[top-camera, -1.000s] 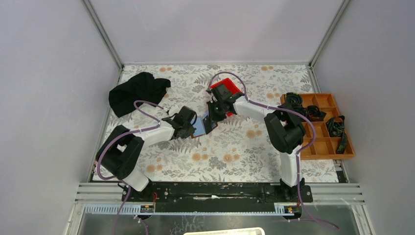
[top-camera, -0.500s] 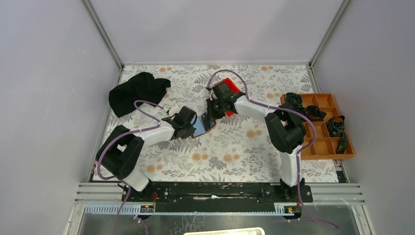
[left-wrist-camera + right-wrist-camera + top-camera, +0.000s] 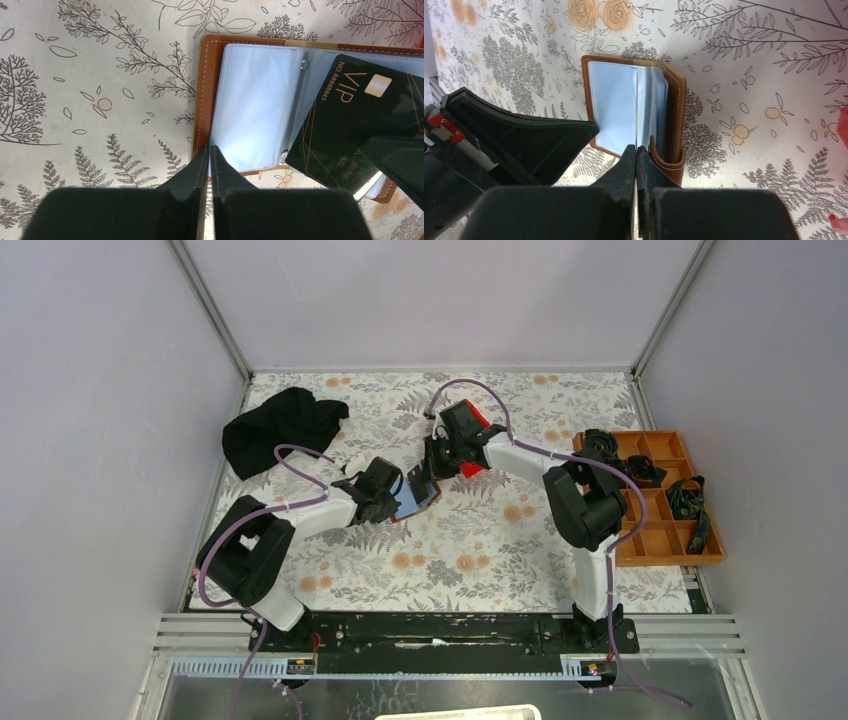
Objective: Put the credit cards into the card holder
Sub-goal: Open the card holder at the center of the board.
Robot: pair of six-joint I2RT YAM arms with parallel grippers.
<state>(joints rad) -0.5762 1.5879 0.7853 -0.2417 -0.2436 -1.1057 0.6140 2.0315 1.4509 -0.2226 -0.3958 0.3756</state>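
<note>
Left claw: I see my left gripper (image 3: 210, 150) clenched on the near edge of one clear sleeve of the card holder (image 3: 252, 107). Only that thin plastic sits between its fingertips.

Right claw: my right gripper (image 3: 636, 150) is clenched too. From the left wrist camera, one of its dark fingers covers the near right corner of the black card (image 3: 345, 125), so I read it as grasping that card. From its own camera the card is edge-on and I cannot make it out.

Card holder: it lies open near the middle of the floral table (image 3: 450, 570), between my two grippers, brown leather down and clear sleeves up.

Black card: it has gold VIP lettering and a gold chip. It is tilted and laid over the right-hand sleeves, with its left corner close to the metal spine. I cannot tell whether any edge is inside a pocket.

Red bin: the red bin (image 3: 470, 470) is just beyond the right gripper, mostly hidden by that wrist.

Black cloth: the black cloth (image 3: 280, 428) is bunched at the far left of the table.

Tray: the orange-brown tray (image 3: 660, 537) is at the right edge, with dark items in several compartments.
</note>
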